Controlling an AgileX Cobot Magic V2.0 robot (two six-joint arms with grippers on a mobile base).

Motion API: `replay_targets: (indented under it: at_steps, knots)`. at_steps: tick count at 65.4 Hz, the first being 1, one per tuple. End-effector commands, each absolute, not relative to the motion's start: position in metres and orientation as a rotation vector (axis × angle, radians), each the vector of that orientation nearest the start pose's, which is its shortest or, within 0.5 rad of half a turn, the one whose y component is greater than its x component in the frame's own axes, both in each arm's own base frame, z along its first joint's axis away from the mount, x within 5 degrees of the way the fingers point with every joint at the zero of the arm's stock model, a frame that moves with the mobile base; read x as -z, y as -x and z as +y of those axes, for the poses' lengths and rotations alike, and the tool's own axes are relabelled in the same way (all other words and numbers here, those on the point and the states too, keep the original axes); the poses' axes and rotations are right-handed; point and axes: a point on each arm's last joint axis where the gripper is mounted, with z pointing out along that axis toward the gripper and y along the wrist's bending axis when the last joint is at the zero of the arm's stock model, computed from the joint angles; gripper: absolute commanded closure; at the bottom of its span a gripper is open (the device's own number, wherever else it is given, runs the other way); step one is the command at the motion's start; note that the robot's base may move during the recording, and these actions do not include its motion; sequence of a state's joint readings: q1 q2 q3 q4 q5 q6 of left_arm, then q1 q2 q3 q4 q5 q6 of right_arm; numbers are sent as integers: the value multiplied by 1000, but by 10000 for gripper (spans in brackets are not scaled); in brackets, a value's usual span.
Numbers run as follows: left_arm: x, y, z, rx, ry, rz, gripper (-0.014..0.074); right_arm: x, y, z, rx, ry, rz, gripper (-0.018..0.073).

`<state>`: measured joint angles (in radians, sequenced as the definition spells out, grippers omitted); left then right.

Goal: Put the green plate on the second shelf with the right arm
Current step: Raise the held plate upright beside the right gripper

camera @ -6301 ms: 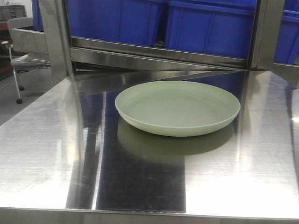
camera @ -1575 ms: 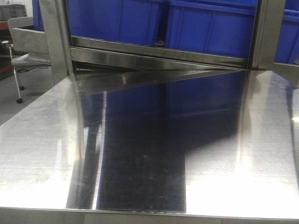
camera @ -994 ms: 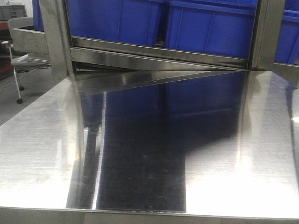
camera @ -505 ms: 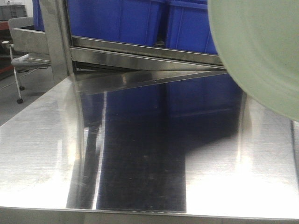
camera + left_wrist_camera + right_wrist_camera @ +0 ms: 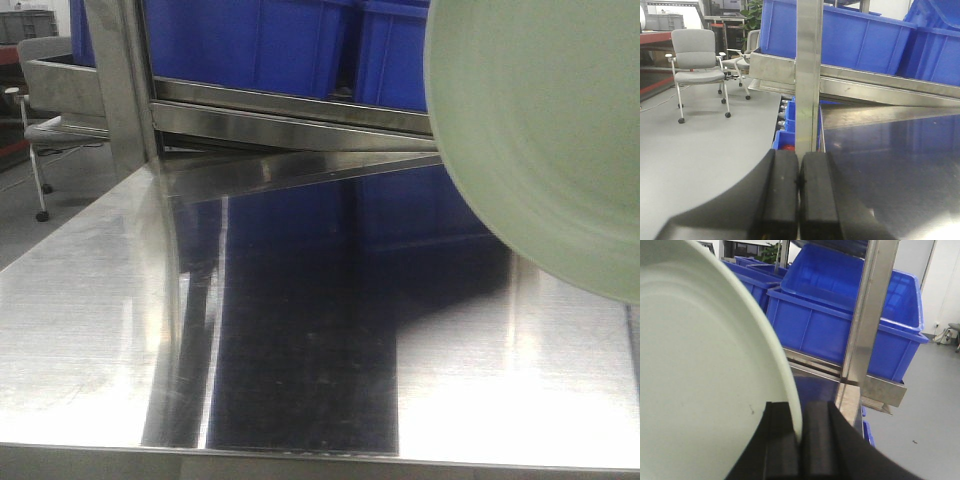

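- The plate (image 5: 540, 130) looks matt and smooth
- The table (image 5: 90, 330) is brushed metal, glossy and reflective
- The bins (image 5: 810, 325) are blue plastic, slightly shiny

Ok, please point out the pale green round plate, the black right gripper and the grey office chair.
pale green round plate (image 5: 545, 130): front view, its broad face.
black right gripper (image 5: 801, 415): right wrist view, between its fingertips.
grey office chair (image 5: 693, 47): left wrist view, its backrest.

Large blue plastic bins (image 5: 250, 40) are ranged on a slanted steel shelf (image 5: 300, 125) behind a polished stainless-steel tabletop (image 5: 300, 330). A square steel upright post (image 5: 807, 75) is seen beside it, and grey wheeled office chairs (image 5: 695, 45) are parked on the grey floor (image 5: 690, 150).
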<state>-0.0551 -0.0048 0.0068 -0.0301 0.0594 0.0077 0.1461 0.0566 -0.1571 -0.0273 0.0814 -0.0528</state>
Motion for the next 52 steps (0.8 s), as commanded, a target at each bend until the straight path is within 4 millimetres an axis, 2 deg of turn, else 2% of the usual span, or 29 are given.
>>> replay_targets:
  at_steps: [1, 11, 52]
  knots:
    - [-200, -57, -3, 77, -12, 1485, 466, -272, -51, 7, -60, 145, 1322, 502]
    - [-200, -57, -3, 77, -12, 1485, 466, -266, -52, 8, -60, 146, 1345, 502]
    - [-200, -57, -3, 77, -12, 1485, 466, -266, -52, 8, -60, 146, 1345, 502]
